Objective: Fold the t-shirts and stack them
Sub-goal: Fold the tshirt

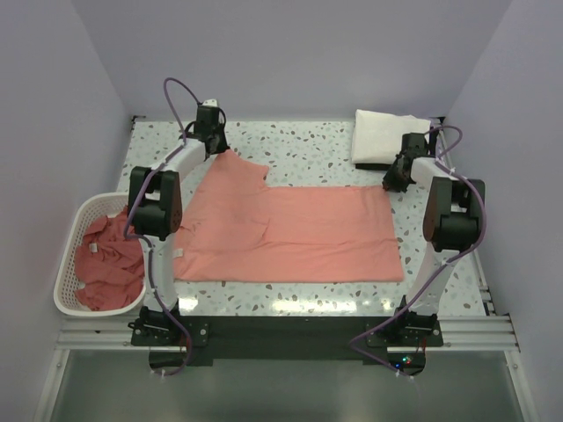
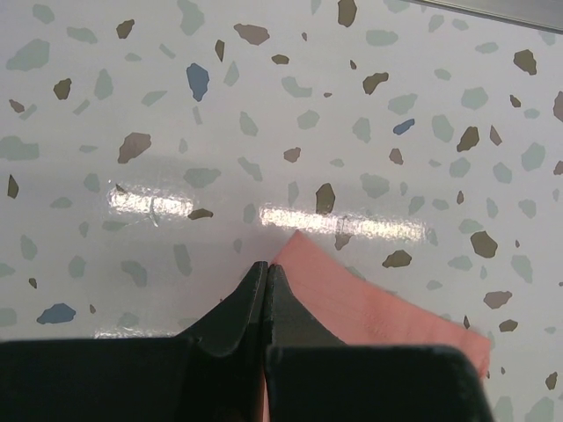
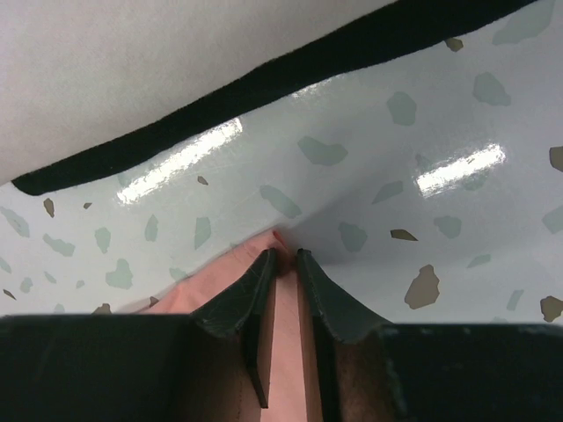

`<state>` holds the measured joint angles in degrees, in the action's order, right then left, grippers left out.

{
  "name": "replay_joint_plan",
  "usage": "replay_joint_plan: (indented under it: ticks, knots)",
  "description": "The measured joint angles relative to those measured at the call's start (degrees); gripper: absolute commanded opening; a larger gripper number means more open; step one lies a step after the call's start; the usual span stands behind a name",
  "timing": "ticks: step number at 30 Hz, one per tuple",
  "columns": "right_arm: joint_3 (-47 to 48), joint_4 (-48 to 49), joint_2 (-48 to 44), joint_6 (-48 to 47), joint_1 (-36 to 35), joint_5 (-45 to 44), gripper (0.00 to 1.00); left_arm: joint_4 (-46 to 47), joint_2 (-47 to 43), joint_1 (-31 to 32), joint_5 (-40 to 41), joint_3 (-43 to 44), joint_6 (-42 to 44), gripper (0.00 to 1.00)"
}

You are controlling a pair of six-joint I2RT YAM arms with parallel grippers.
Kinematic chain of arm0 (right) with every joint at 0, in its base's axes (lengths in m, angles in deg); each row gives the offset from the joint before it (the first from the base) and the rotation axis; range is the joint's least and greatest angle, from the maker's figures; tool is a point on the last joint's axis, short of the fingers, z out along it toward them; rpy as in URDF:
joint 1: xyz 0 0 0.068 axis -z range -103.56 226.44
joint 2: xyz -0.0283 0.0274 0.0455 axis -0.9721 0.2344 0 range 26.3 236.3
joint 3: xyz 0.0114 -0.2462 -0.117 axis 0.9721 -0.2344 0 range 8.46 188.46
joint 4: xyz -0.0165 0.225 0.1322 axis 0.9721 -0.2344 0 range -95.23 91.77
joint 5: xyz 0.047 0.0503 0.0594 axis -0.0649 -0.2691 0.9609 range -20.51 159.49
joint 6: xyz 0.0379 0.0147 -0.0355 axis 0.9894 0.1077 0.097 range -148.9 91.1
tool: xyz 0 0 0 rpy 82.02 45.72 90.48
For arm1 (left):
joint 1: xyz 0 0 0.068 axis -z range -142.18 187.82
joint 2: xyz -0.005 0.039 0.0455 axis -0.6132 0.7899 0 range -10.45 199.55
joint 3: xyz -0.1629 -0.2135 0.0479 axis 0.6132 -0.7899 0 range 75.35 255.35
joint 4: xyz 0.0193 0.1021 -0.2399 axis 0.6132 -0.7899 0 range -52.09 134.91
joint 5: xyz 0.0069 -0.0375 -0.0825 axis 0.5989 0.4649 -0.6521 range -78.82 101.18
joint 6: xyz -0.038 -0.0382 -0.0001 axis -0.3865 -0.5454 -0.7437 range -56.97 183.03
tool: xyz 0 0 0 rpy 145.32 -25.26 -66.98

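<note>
A salmon-pink t-shirt [image 1: 290,233] lies spread flat across the middle of the table. My left gripper [image 1: 214,143] is at its far left corner, low on the table. In the left wrist view the left gripper [image 2: 266,266] has its jaws pressed together, with a sliver of pink cloth [image 2: 378,303] between them and the rest spreading to the right. My right gripper [image 1: 391,180] is at the shirt's far right corner. In the right wrist view the right gripper [image 3: 287,255] has its jaws nearly together, with the cloth corner [image 3: 283,343] bunched between the tips.
A white lattice basket [image 1: 69,230] at the table's left edge holds more crumpled pink shirts [image 1: 107,259]. A white folded pad [image 1: 387,136] lies at the back right, just behind my right gripper, and it also shows in the right wrist view [image 3: 176,61]. Purple walls enclose the table.
</note>
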<state>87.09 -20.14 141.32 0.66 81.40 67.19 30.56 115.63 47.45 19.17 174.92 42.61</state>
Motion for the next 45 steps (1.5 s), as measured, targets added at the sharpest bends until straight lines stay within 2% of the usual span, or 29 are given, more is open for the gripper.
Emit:
replay_joint_plan:
  ticks: [2,4,6,14,21,31,37,45]
  knots:
    - [0.17,-0.17,0.09,-0.04,0.00,-0.11,0.11,0.04,0.00,0.00,-0.13,-0.07,0.00,0.00]
    - [0.22,-0.42,0.11,0.11,0.00,-0.20,0.03,0.09,-0.07,0.00,-0.24,-0.09,0.00,0.00]
    - [0.26,-0.44,0.11,0.11,0.00,-0.22,0.00,0.11,-0.20,0.00,-0.26,-0.09,0.00,0.00]
    - [0.26,0.00,0.00,0.83,0.00,-1.22,0.00,0.04,-1.88,-0.26,-0.26,0.09,0.00,0.00]
    - [0.24,0.92,-1.16,1.66,0.33,-1.20,0.00,-0.33,-2.03,-0.31,-0.39,4.11,0.02,0.00]
    - [-2.10,3.80,-7.08,2.69,1.33,-1.01,0.00,-1.14,-4.66,-0.31,-0.28,4.83,0.02,0.00]
    - [-6.99,4.26,-12.76,3.52,1.55,-1.25,0.00,-1.42,-12.17,-0.31,0.70,-2.27,-1.75,0.00]
    - [-11.72,4.44,-20.79,5.03,1.55,-1.51,0.00,-4.57,-25.33,-0.39,3.67,-13.33,-8.59,0.00]
